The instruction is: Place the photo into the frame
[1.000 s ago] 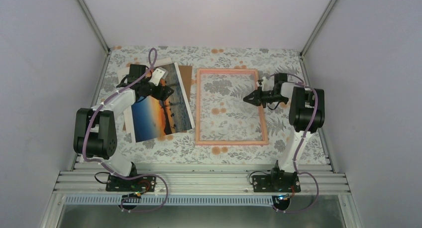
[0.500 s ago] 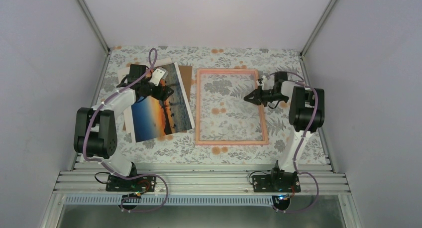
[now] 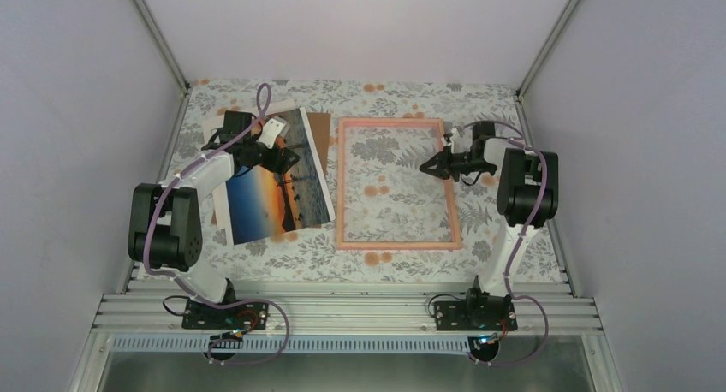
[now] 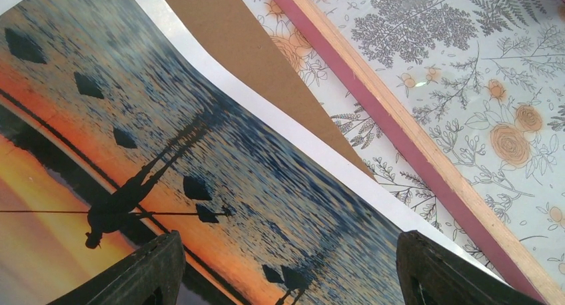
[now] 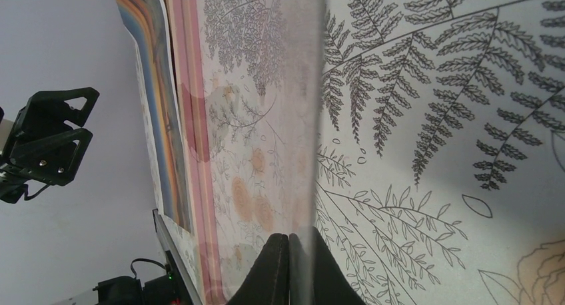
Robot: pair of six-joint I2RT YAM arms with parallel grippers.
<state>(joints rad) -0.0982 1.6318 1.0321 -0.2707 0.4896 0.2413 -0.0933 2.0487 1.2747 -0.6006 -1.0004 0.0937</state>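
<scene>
The photo (image 3: 278,187), an orange sunset over blue water with a white border, lies face up left of the frame (image 3: 341,187). My left gripper (image 3: 282,159) hovers open over its far half. In the left wrist view the two fingers straddle the print (image 4: 200,138), with the gripper's middle (image 4: 290,265) above the water. The pink frame (image 4: 413,145) lies flat just to the right. My right gripper (image 3: 425,167) is inside the frame's right side. Its jaws (image 5: 290,237) are shut on the edge of a thin clear sheet (image 5: 308,118), which rises edge-on from between them.
A brown cardboard board (image 3: 321,125) lies under the photo's far right corner and shows beside it (image 4: 246,45). The floral tablecloth (image 3: 377,264) covers the table. Metal rails (image 3: 342,311) run along the near edge, and grey walls close in three sides.
The right gripper has crept slightly toward the far side of the frame, still shut. The left arm and the photo have not moved.
</scene>
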